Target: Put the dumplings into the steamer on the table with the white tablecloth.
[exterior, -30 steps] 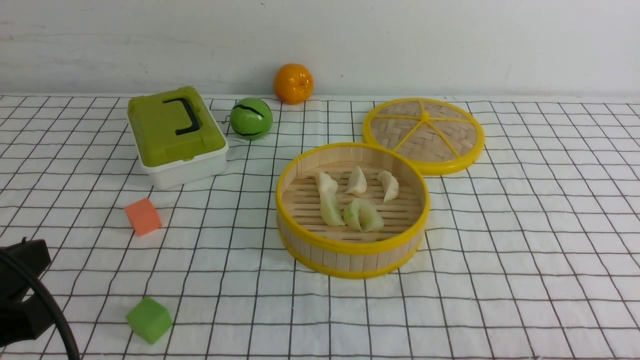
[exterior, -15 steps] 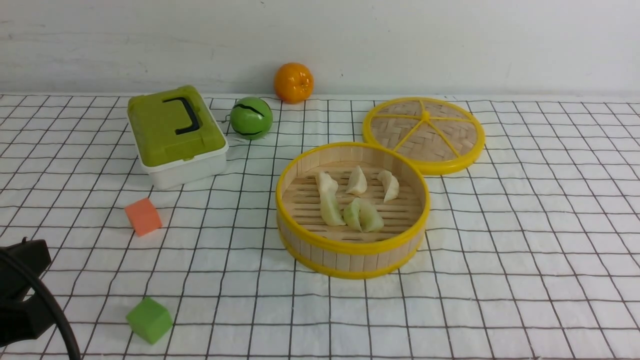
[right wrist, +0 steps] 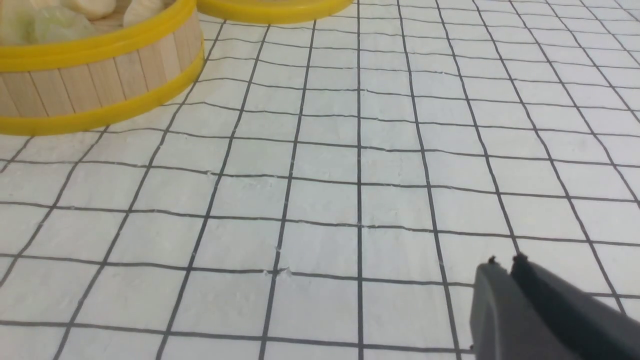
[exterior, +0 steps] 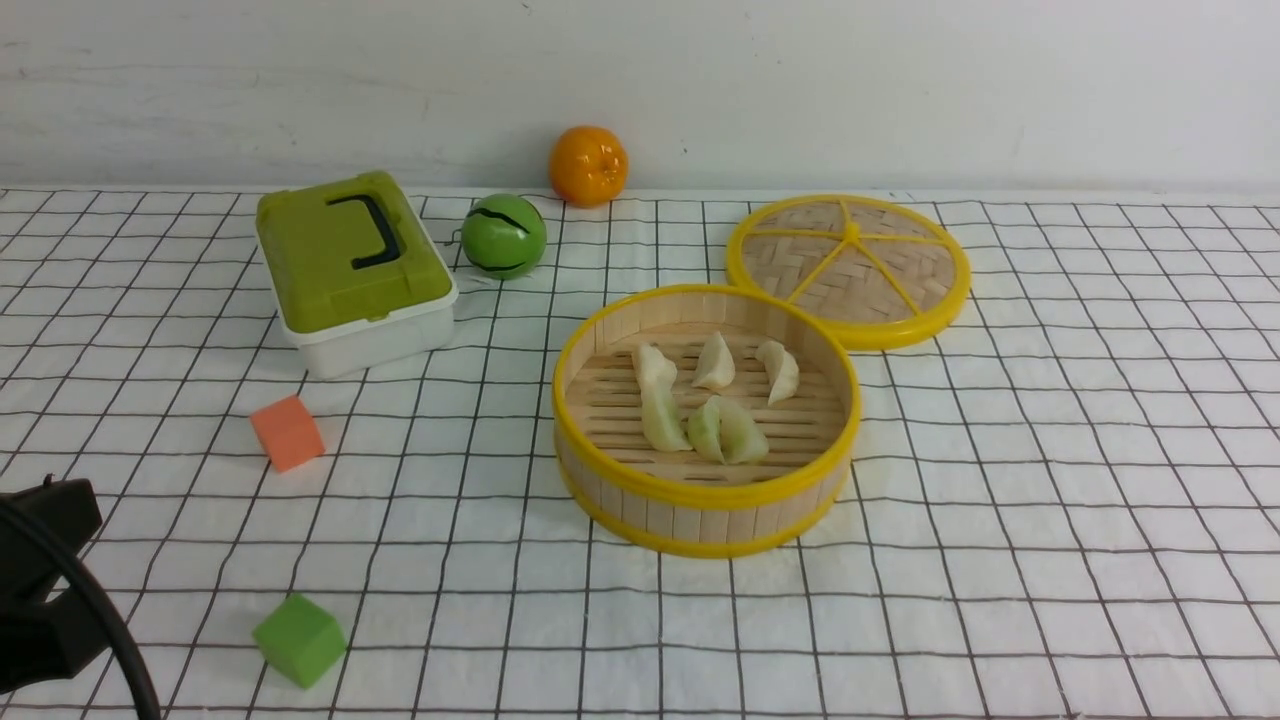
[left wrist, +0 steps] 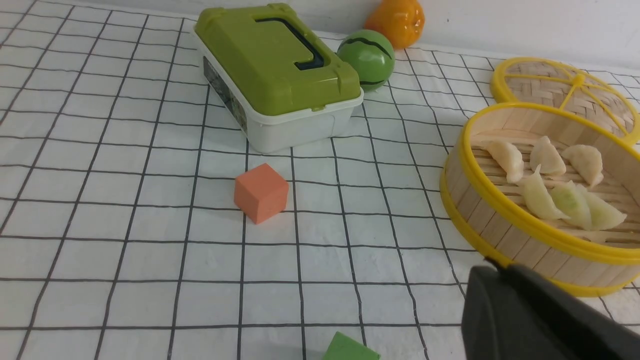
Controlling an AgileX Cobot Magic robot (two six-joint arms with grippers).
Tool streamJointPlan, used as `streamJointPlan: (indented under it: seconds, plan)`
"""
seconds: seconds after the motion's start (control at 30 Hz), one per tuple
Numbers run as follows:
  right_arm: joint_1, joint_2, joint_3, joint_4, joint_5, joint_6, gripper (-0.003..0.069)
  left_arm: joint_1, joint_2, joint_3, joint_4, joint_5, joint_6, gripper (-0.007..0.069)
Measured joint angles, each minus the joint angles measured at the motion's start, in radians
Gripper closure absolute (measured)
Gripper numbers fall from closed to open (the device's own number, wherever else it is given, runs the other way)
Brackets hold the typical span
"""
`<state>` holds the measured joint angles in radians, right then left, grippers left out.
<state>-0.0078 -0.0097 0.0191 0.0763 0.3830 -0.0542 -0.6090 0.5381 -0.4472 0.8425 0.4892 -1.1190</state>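
The counter [exterior: 1050, 480] carries a white tablecloth [exterior: 1000, 620] with a black grid. Right of centre stands the bamboo steamer [exterior: 705, 500], six dumplings [exterior: 700, 395] lying on its slatted floor. Its woven lid [exterior: 848, 268] lies flat just behind it to the right. Far left sits a green-lidded box [exterior: 352, 270], with a green ball [exterior: 502, 236] and an orange [exterior: 587, 165] beyond. An orange cube [exterior: 286, 432] and a green cube [exterior: 298, 639] lie near left. The left pincer [left wrist: 495, 267] and right pincer [right wrist: 502, 262] each show tips pressed together, holding nothing.

6 dumplings [exterior: 700, 400], 1 steamer [exterior: 700, 500], 2 cubes [exterior: 287, 432].
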Motion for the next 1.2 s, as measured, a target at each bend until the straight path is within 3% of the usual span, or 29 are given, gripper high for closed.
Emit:
streamJointPlan:
  seconds: [1.2]
  plan:
    - [-0.001,0.0,0.0,0.0,0.0,0.0,0.0566,0.0,-0.013,0.016,0.037,0.003,0.0,0.0597]
